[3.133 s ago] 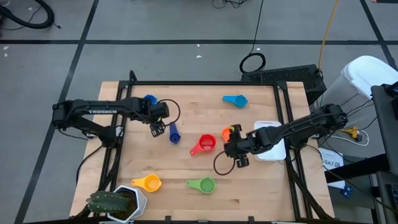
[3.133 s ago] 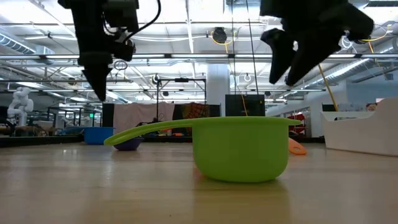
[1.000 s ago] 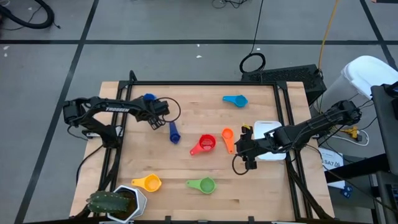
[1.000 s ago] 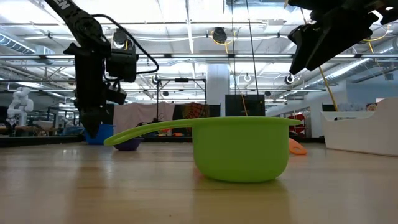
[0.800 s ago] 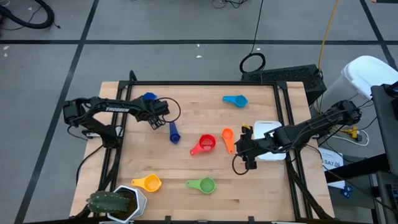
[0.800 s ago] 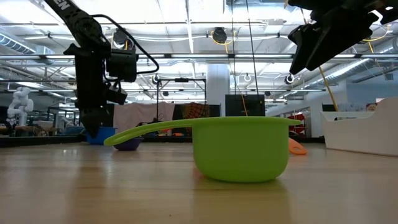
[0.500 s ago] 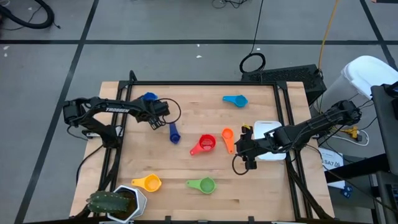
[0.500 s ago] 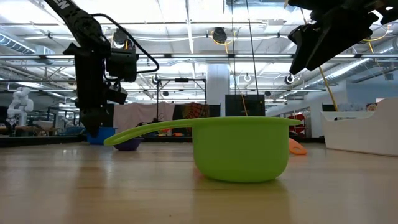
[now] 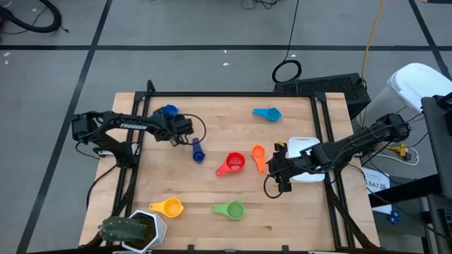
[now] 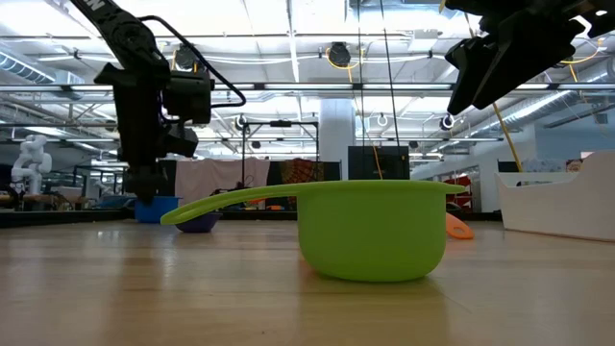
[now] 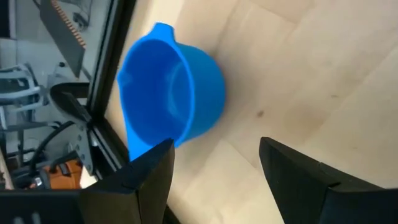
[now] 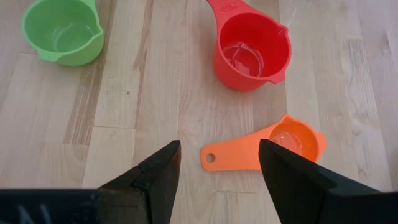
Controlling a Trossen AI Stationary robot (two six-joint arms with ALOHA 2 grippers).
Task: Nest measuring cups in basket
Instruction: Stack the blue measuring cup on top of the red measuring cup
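Observation:
My left gripper (image 9: 171, 135) (image 11: 214, 155) is open near the table's far left corner, just short of a blue cup (image 9: 168, 111) (image 11: 171, 93) that stands on the wood. My right gripper (image 9: 279, 180) (image 12: 217, 155) is open and raised above the table (image 10: 461, 101), over bare wood near the orange cup (image 9: 258, 156) (image 12: 273, 146). The red cup (image 9: 232, 164) (image 12: 252, 50), dark blue cup (image 9: 198, 150), light blue cup (image 9: 268, 113), yellow cup (image 9: 168, 207) and green cup (image 9: 230, 209) (image 10: 370, 231) lie spread out. The right arm partly covers the white basket (image 9: 305, 145).
A white hexagonal pot with a green plant (image 9: 134, 229) stands at the near left corner. Black frame rails run along the table's left edge (image 9: 131, 176) and right edge (image 9: 328, 183). Bare wood lies between the cups in the table's middle (image 9: 233, 130).
My left gripper has shifted a little toward the blue cup, staying open. The right arm has shifted a little and all the cups have kept still.

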